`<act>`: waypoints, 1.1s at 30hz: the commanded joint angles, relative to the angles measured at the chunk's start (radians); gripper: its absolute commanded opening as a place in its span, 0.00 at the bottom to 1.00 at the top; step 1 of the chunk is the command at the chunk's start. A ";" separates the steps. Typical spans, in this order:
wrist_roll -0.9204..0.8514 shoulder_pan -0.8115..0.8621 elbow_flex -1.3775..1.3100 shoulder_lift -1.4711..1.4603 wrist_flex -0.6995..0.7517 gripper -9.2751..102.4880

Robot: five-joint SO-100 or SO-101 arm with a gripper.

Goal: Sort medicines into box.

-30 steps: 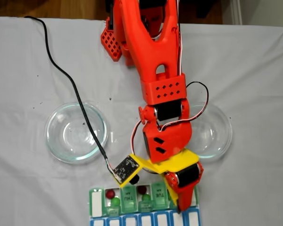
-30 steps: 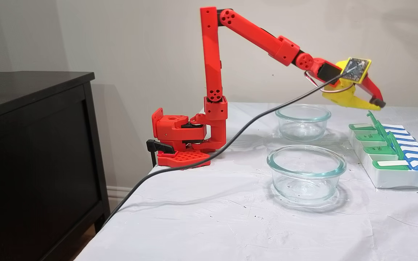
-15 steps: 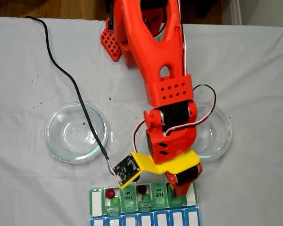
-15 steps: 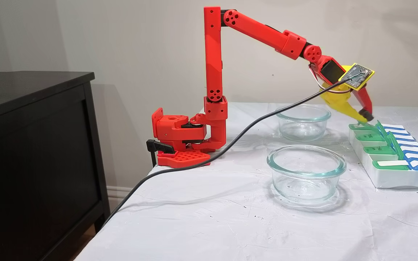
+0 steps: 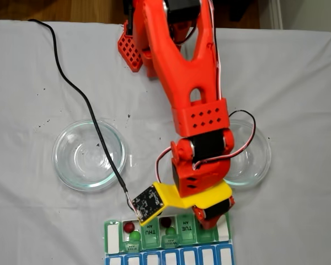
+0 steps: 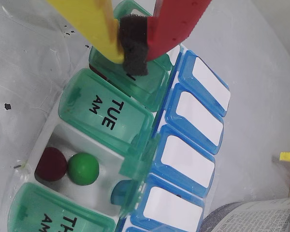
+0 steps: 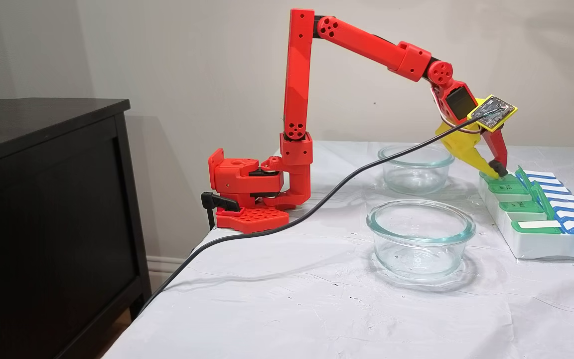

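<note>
The box (image 5: 113, 241) lies at the near table edge in a fixed view, with green lids and a blue row (image 6: 188, 159). Two of its compartments stand open, each with a dark red (image 5: 129, 226) and a green (image 5: 134, 236) medicine ball. The wrist view shows one such pair, the red ball (image 6: 51, 164) and the green ball (image 6: 83, 168), between the TUE and THU lids. My gripper (image 6: 133, 48) is shut with nothing in it. Its black-padded tip rests on the green MON lid (image 6: 145, 84) beyond TUE. From the side, the gripper (image 7: 499, 173) touches the box's far end (image 7: 541, 244).
Two round glass dishes (image 5: 88, 155) (image 5: 254, 160) sit behind the box, both without contents; the arm overhangs the right one. A black cable (image 5: 71, 83) crosses the white cloth to the wrist camera. A dark cabinet (image 7: 43, 199) stands beside the table.
The arm has tipped down and drawn back slightly. The shut gripper dropped from above the box onto its MON lid.
</note>
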 commanded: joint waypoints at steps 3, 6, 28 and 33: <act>-0.014 0.003 -0.046 -0.005 0.081 0.08; -0.015 -0.006 -0.044 -0.008 0.114 0.08; -0.008 0.143 0.179 0.500 -0.299 0.08; -0.037 0.187 0.156 0.385 -0.356 0.08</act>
